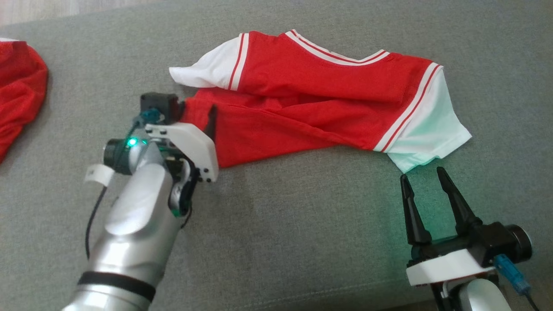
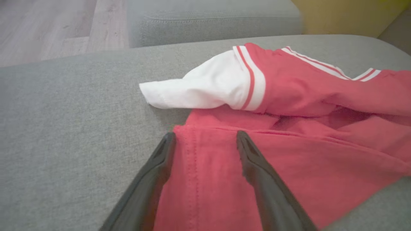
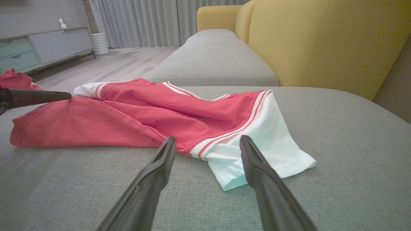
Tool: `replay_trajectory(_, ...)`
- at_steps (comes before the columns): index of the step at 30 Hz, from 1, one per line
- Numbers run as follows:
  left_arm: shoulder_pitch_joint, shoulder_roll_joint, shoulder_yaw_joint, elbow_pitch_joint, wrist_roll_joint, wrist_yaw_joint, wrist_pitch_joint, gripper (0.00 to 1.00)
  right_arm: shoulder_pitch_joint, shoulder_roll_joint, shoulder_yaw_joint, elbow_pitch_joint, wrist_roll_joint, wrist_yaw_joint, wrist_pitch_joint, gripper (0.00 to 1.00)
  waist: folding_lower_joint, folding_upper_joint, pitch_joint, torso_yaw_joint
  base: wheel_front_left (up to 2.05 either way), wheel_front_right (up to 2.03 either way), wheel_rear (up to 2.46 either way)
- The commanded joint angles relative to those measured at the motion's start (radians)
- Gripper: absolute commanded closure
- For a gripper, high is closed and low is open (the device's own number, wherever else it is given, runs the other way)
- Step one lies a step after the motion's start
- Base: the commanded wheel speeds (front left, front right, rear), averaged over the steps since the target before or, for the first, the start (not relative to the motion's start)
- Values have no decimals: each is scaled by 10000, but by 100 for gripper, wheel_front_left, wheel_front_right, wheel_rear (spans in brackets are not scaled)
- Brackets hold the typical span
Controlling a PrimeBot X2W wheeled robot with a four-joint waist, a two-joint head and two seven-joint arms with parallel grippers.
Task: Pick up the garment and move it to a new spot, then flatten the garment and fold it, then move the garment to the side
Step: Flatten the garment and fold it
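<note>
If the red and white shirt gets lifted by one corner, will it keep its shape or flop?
Probably flop: the shirt already lies in soft folds on the grey cushion. It looks thin, so likely light. Pushed, it would probably bunch up rather than slide on that woven fabric.

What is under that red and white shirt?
The red shirt lies on the grey cushion, which shows all around it. Anything tucked beneath the cloth is hidden.

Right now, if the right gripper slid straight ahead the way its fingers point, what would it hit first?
Probably the white sleeve of the garment, lying just beyond the open right gripper, in line with its fingertips. How high the tips ride is unclear.
</note>
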Motion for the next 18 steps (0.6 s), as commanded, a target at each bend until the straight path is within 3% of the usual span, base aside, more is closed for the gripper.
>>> replay_trajectory(1,-516,320,380,-160,-21,-26,-9,0,-317,-82,205,-256,51,75,-107,0,0,0,-1,-16,0,0,0)
replay_trajectory(6,-816,354,469,402,-171,-60,-39,0,-268,-82,179,-221,25,75,-107,0,0,0,-55,-5,0,0,0)
replay_trajectory(16,-961,158,275,1019,-683,-700,20,0,-200,-82,215,-182,-69,75,-107,0,0,0,-138,10,0,0,0)
replay_trajectory(17,-979,142,236,1054,-703,-737,-21,11,-199,-82,216,-173,-70,75,-107,0,0,0,-142,8,0,0,0)
replay_trajectory(18,-998,130,195,1093,-711,-759,-62,30,-198,-82,219,-163,-66,75,-107,0,0,0,-147,3,0,0,0)
